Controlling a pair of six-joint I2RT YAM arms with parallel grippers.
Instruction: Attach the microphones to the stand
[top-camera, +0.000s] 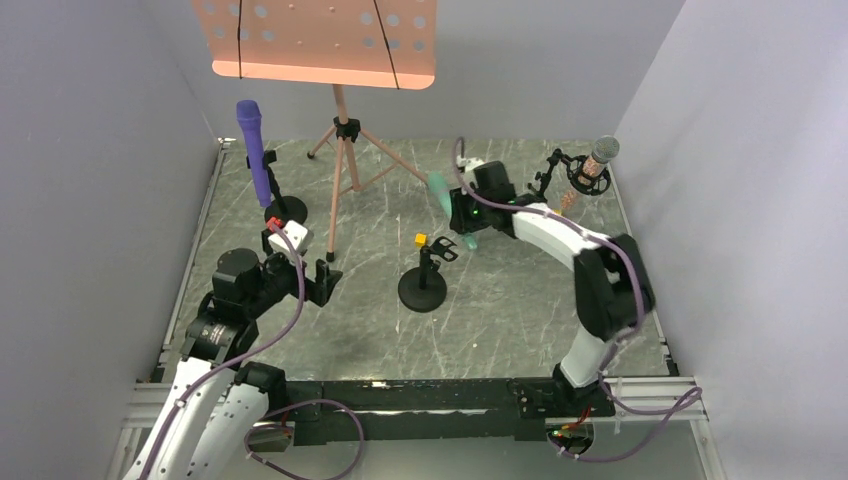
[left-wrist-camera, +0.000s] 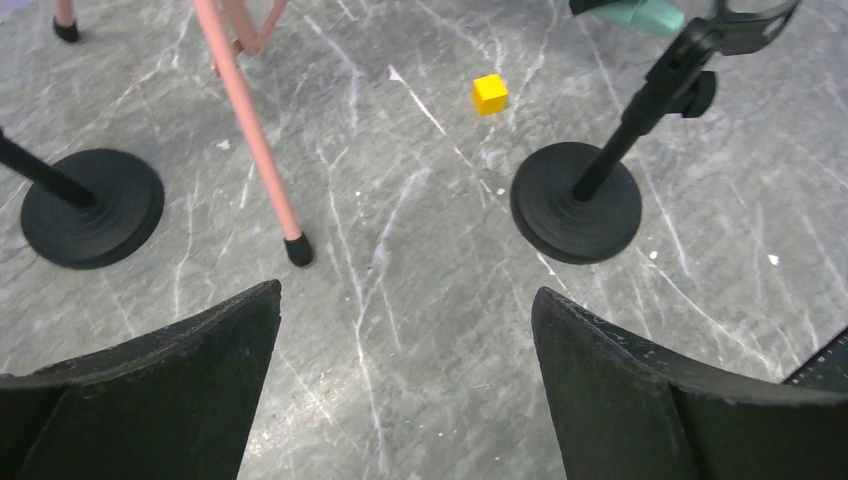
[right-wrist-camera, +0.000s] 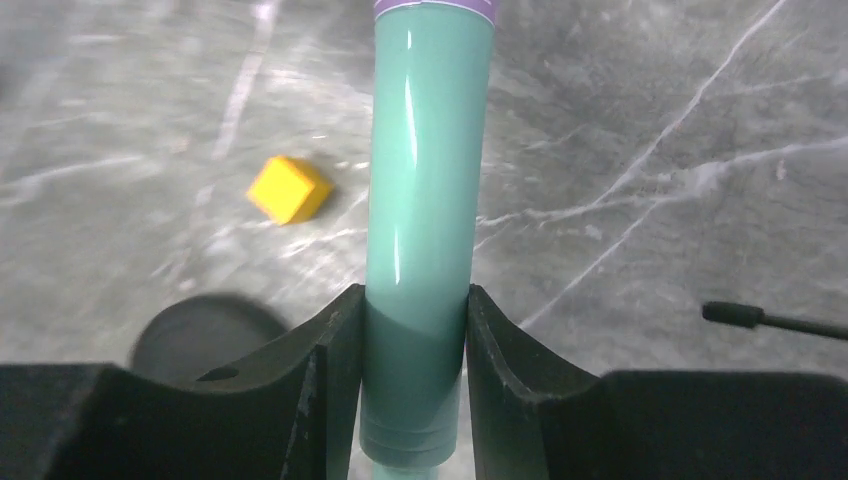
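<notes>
Between right jaws: glossy teal-green microphone, smooth cylindrical body.

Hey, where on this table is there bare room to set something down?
Widest bare table: between the empty stand's base and the right arm. Another patch: between that base and the left claw. Crowded: pink tripod, purple microphone, and yellow cube near the right claw holding the teal microphone.

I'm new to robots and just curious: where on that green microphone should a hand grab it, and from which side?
Probably the smooth, straight handle near its tail, squeezed from two opposite sides. The round, even barrel of the green microphone suits the fingers, as the right hand grips it now, leaving the upper handle free for the empty stand's clip.
</notes>
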